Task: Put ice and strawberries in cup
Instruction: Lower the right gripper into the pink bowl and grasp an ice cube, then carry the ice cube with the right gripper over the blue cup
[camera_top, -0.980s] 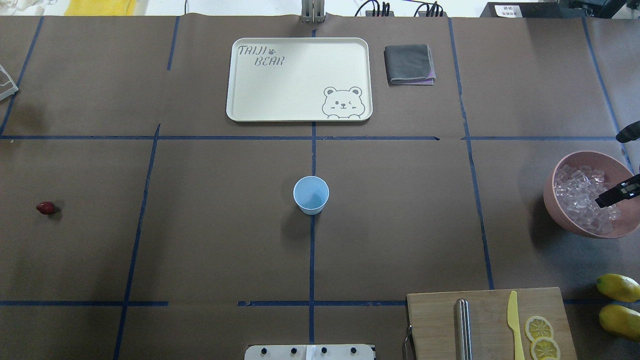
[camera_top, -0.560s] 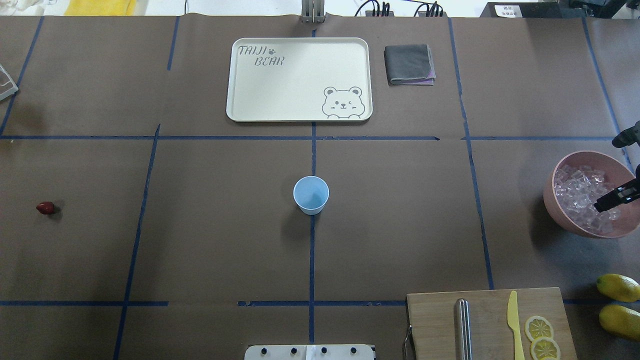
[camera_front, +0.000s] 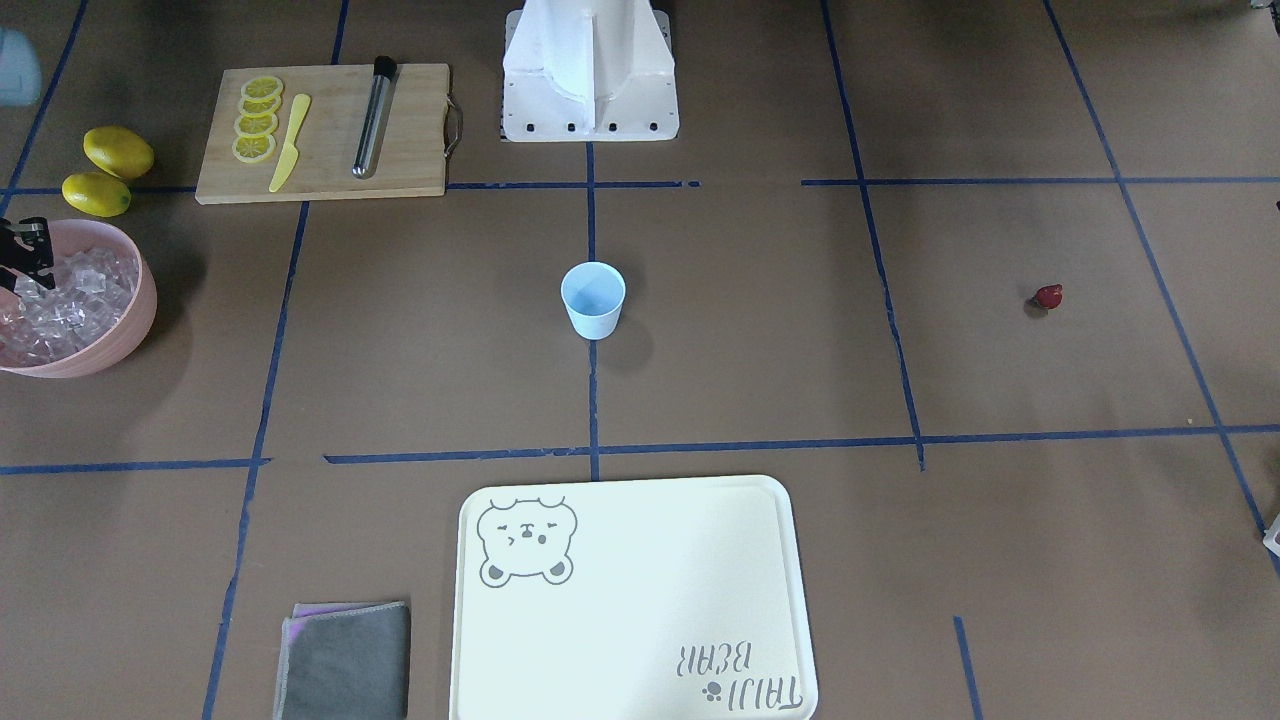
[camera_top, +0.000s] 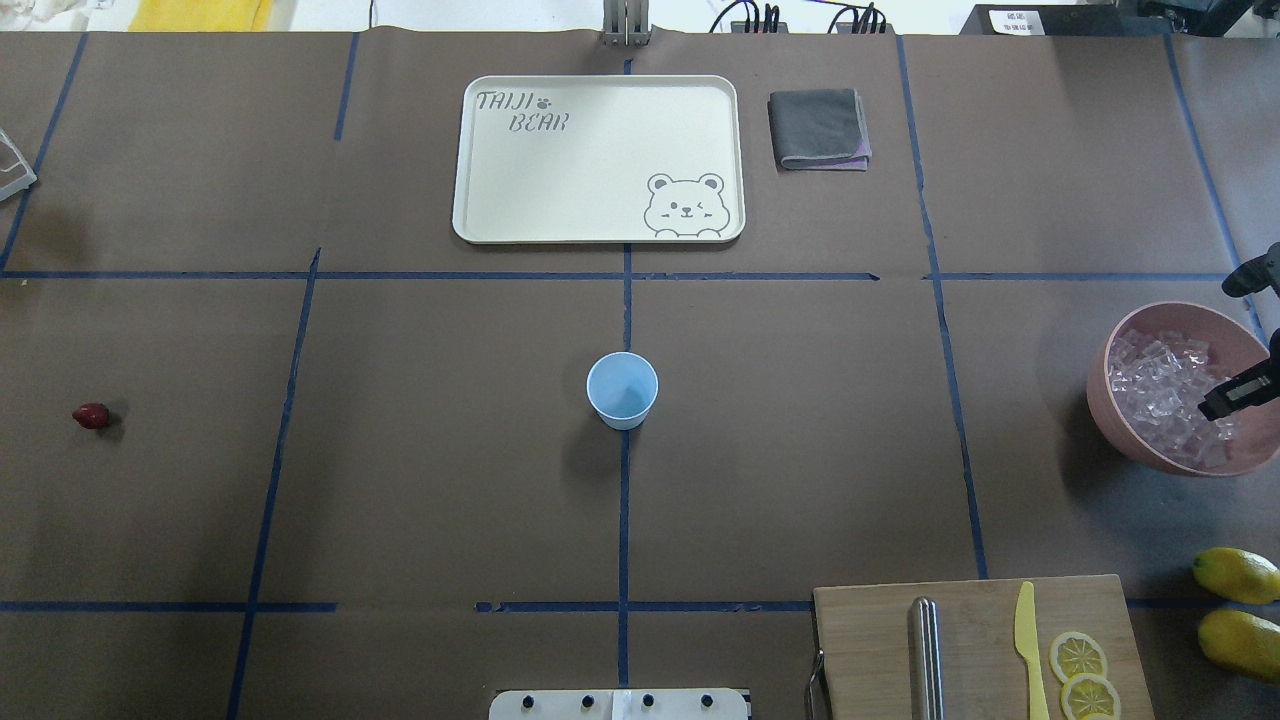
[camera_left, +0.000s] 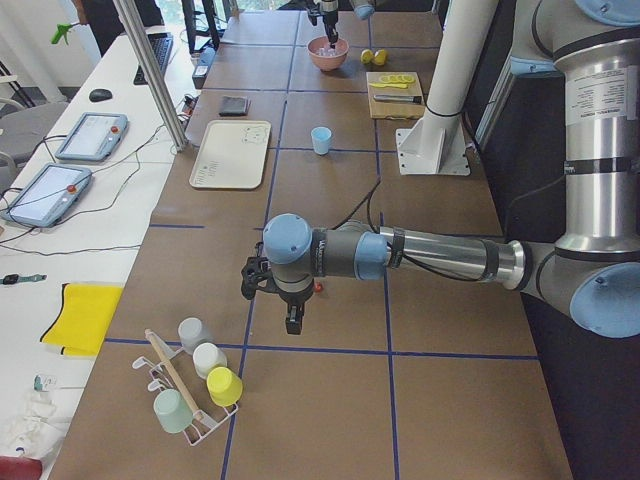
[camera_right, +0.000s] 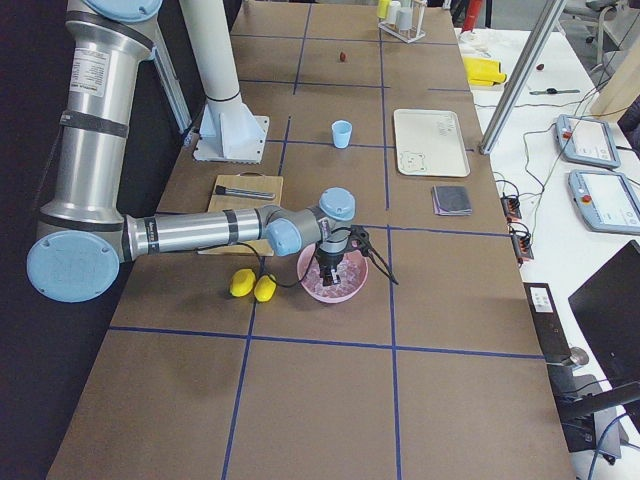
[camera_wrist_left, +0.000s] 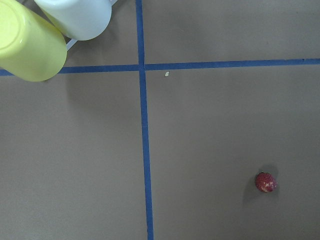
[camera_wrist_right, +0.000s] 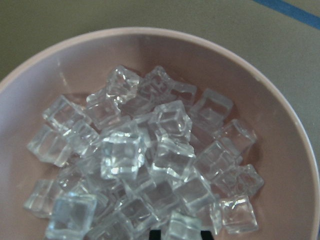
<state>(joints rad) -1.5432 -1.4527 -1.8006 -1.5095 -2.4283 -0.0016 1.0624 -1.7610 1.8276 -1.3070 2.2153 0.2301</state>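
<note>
Wooden cutting board (camera_top: 880, 640) lies nearest the robot's base on the brown worktop (camera_top: 420, 450), on the robot's right. It carries a metal rod (camera_top: 926, 660), a yellow knife (camera_top: 1028, 640) and lemon slices (camera_top: 1080, 665). Two whole lemons (camera_top: 1238, 575) sit just beside the board.

Farther out, the pale blue cup (camera_top: 622, 415) stands upright in the middle, on a blue tape line. Well apart from it, on the robot's left, the single red strawberry (camera_top: 91, 416) lies on the bare paper. The left claw (camera_left: 291, 322) hangs over the worktop close to that berry. Its wrist camera looks straight down on the berry and shows none of its fingers, so I cannot tell whether it is spread or pressed together.

On the robot's right, at about the cup's depth, the pink bowl (camera_top: 1105, 410) holds the heap of clear ice (camera_top: 1160, 390). The right claw (camera_top: 1212, 407) reaches in over the bowl's rim, tips down at the cubes. Only dark slivers of it show at the bottom edge of its wrist view, and I cannot tell how wide it stands or whether it pinches a cube.

Farthest away lie the cream bear tray (camera_top: 600, 160) and, just to its right, a folded grey cloth (camera_top: 818, 128).
</note>
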